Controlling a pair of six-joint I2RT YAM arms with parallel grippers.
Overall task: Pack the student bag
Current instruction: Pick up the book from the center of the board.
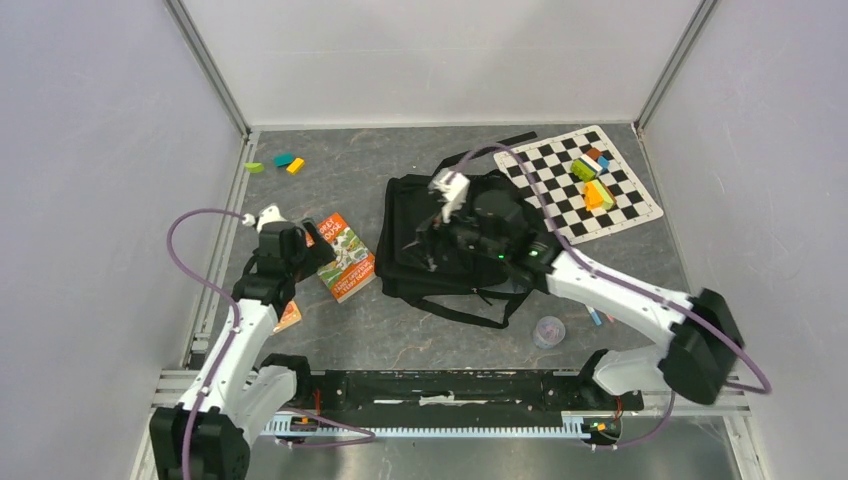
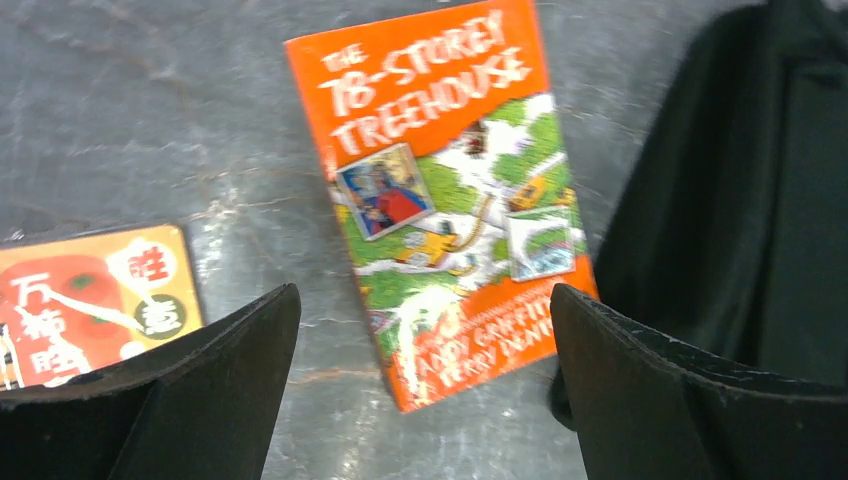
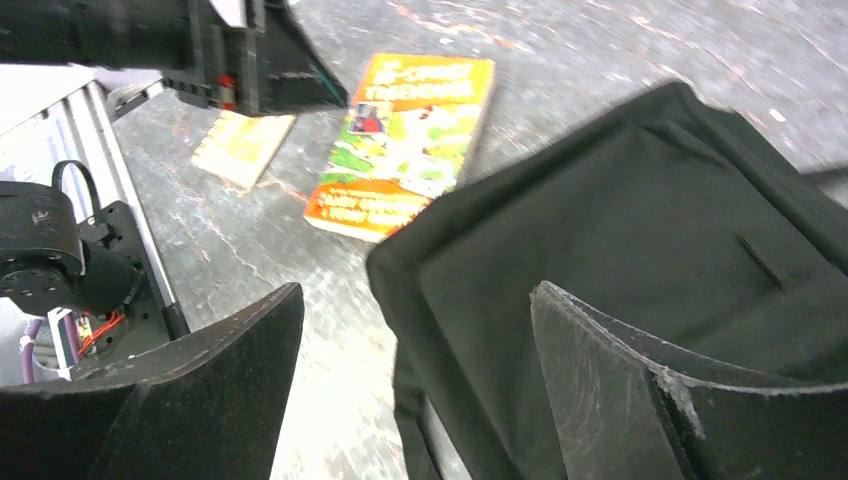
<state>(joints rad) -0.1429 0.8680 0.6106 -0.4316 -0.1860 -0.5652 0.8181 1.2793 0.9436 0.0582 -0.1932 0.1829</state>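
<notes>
The student bag (image 3: 620,220) is lying flat on the table (image 3: 600,50), its corner just under the spread right pincer (image 3: 415,300) and right of the spread, empty left pincer (image 2: 425,300); it is showing black, soft fabric.

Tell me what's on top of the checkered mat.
A cluster of small coloured blocks sits on the checkered mat. A purple cable passes over its left edge, hiding a thin strip there.
</notes>
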